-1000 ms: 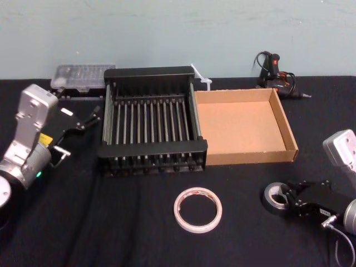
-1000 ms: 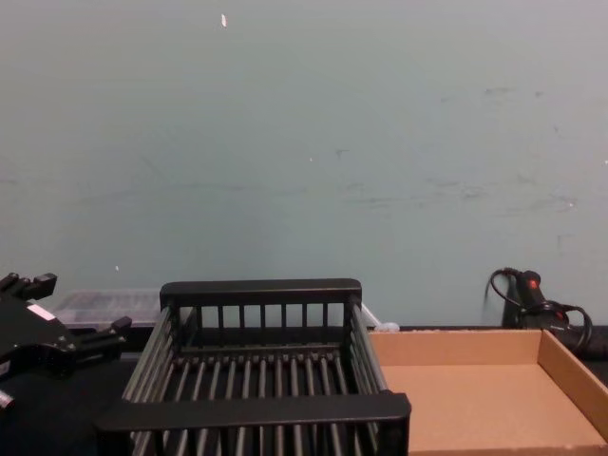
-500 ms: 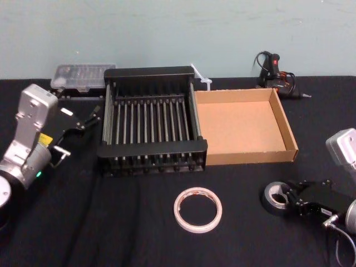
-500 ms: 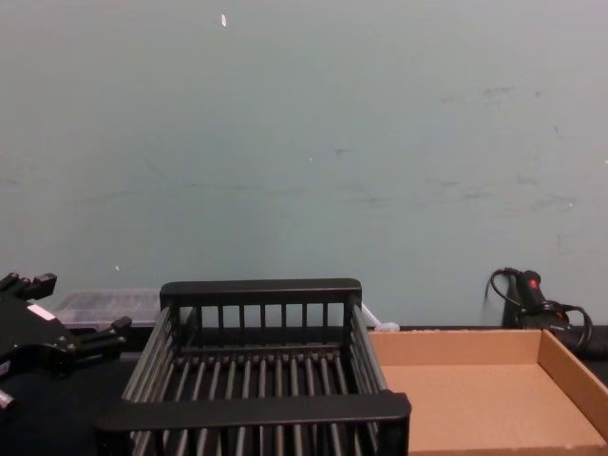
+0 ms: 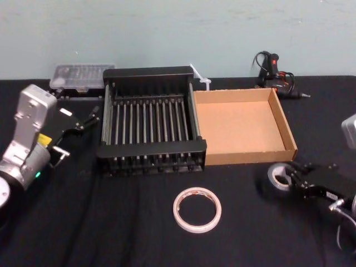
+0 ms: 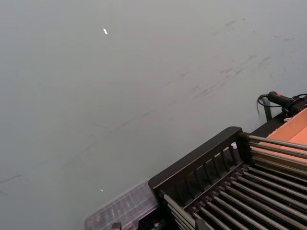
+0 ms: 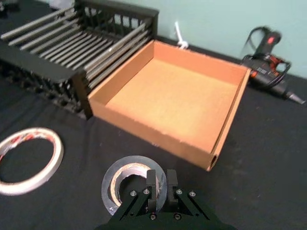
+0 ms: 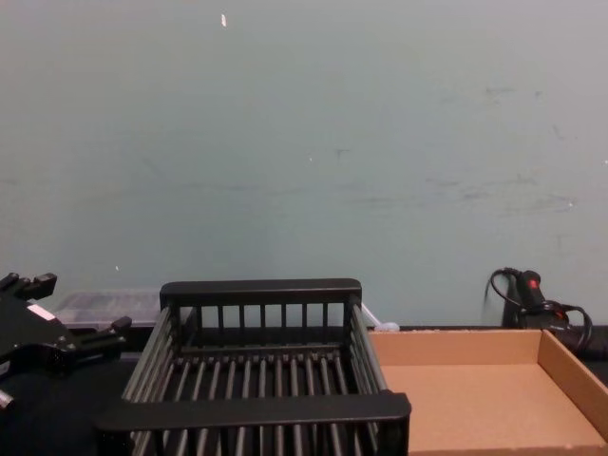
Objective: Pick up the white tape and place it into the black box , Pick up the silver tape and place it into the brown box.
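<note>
Two right fingers (image 7: 151,183), clamped on silver tape (image 7: 130,162)

Left arm: low at the robot's left side, silver wrist tilted forward.
Left gripper (image 5: 92,118): fingers spread apart.
Right arm: low at the right, reaching inward.
Right gripper (image 5: 290,178): fingers pinched on the wall of the silver tape (image 5: 269,179).

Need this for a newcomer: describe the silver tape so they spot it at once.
Find the brown box; in front of its near right corner, the right gripper pinches the silver tape. It is dark grey with a pale core, unlike the white tape lying farther left.
</note>
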Controlling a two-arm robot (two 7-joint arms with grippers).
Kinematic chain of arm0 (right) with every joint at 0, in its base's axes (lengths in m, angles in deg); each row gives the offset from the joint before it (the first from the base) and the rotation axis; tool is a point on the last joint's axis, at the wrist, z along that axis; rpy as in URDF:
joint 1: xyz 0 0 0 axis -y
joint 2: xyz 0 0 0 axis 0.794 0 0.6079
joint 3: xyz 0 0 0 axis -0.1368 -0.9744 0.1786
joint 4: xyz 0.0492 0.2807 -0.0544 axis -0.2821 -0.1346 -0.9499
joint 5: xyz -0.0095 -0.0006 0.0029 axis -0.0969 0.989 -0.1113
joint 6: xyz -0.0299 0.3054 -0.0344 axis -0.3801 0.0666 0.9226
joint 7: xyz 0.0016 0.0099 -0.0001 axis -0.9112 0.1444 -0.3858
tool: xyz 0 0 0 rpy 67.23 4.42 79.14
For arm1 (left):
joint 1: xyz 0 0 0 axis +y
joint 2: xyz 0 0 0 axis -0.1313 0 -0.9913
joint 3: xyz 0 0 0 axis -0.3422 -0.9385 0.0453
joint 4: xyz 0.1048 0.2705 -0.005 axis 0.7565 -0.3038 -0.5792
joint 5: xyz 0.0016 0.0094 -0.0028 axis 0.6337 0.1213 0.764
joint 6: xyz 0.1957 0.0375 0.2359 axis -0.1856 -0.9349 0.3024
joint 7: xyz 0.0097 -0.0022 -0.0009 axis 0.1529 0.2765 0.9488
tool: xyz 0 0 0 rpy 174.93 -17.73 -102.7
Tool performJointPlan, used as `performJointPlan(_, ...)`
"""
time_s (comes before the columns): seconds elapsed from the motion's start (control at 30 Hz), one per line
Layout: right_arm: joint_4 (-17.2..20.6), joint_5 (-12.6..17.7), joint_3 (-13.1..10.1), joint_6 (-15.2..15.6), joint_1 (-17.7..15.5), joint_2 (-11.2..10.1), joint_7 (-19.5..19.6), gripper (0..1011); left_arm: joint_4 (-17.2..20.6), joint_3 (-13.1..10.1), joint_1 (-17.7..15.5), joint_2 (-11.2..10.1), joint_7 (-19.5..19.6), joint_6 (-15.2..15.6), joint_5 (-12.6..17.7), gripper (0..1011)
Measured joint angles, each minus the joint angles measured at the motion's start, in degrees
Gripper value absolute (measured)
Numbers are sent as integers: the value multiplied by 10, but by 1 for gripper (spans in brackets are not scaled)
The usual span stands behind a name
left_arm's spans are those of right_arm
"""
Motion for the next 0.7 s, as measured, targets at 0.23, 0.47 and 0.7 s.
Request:
performJointPlan(0.23,-5,2,-5,-2,22,15,18,135,0,0,0,0,0,0,0,1002)
performJointPlan(0.47,-36,-13,4,-4,63,38,35,135,0,0,0,0,0,0,0,1001)
performJointPlan(0.7,-70,-23,13,-8,98,57,37,135,0,0,0,0,0,0,0,1001)
